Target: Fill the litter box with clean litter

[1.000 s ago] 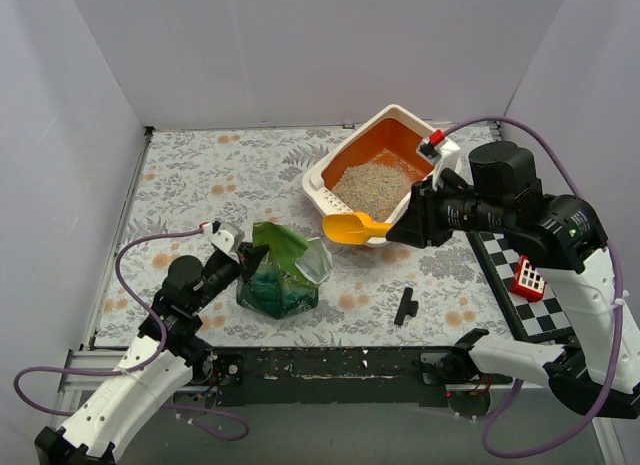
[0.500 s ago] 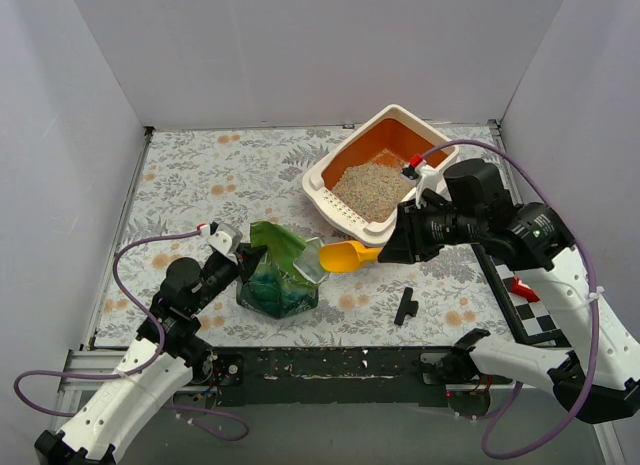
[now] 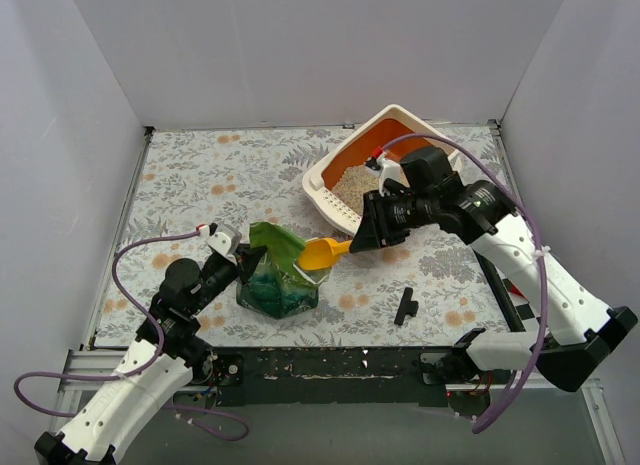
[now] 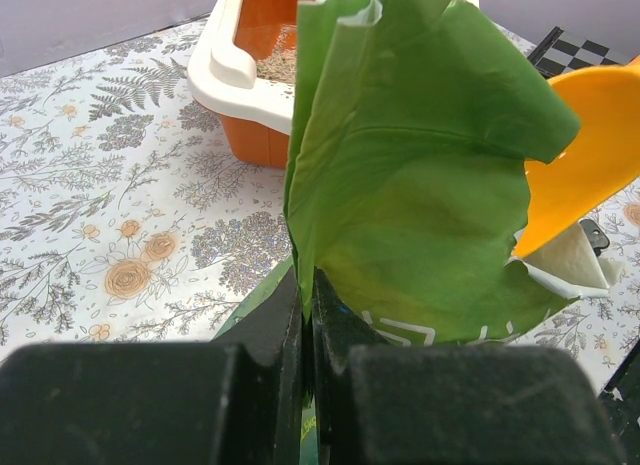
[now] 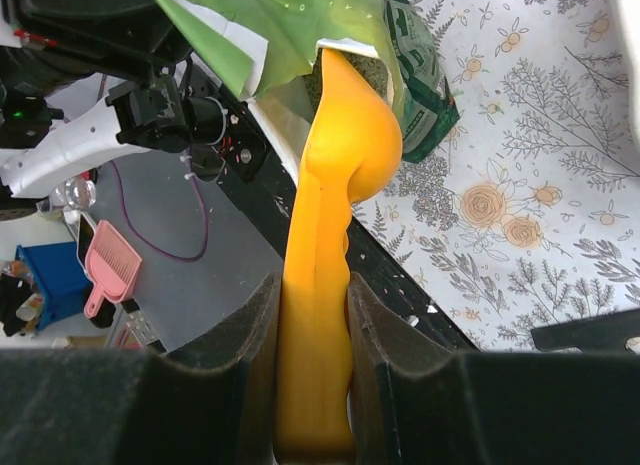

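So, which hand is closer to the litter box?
Right. The right hand, holding the yellow scoop, is beside the litter box; the left hand is farther, gripping the green bag.

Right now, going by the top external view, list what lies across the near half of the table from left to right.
left gripper → green litter bag → orange scoop → right gripper → small black part

The right gripper (image 3: 364,239) has travelled left, beside the litter box (image 3: 400,113), carrying the yellow scoop (image 3: 322,252). The scoop bowl, previously beside the box's near rim, now sits at the green bag (image 3: 278,275) mouth.
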You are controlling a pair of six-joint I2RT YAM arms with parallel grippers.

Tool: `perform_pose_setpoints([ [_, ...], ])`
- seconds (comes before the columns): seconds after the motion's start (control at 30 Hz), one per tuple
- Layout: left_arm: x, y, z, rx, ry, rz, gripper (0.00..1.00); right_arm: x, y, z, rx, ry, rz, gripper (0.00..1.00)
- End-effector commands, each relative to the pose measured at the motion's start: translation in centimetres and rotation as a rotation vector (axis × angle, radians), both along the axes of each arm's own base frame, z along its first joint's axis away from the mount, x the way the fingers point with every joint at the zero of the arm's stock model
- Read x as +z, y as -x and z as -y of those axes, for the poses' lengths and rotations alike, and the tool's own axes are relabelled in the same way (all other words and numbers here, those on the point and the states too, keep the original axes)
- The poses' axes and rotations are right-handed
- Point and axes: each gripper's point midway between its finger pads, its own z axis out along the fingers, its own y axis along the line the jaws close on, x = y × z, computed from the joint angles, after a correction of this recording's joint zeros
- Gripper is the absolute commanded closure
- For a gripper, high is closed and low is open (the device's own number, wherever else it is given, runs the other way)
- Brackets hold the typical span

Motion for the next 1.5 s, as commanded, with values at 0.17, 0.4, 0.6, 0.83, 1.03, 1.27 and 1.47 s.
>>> perform_pose_setpoints([
  [0.17, 0.6, 0.0, -0.1, 0.001, -0.007, 0.022, 1.00, -2.3, -0.6, -3.2, 0.102, -0.007, -0.088, 0.99],
  [0.4, 0.8, 0.1, -0.1, -0.004, -0.001, 0.029, 1.00, -6.1, -0.5, -4.2, 0.161, 0.095, -0.219, 0.99],
  [0.6, 1.3, 0.3, -0.3, -0.002, 0.005, 0.043, 1.00, -10.4, -0.8, -5.3, 0.193, 0.183, -0.335, 0.99],
  [0.83, 1.7, 0.6, -0.3, -0.005, 0.016, 0.058, 1.00, -17.3, -0.5, -8.3, 0.255, 0.217, -0.459, 0.99],
  [1.03, 1.5, 0.6, -0.2, -0.014, 0.017, 0.048, 1.00, -20.4, -0.3, -12.0, 0.257, 0.076, -0.471, 0.99],
  [1.27, 1.1, 0.6, 0.1, -0.028, 0.011, 0.039, 1.00, -18.3, -1.1, -14.4, 0.204, -0.212, -0.374, 0.99],
  [1.47, 0.8, 0.5, 0.2, -0.028, 0.005, 0.030, 1.00, -15.4, -1.4, -14.7, 0.171, -0.373, -0.286, 0.99],
])
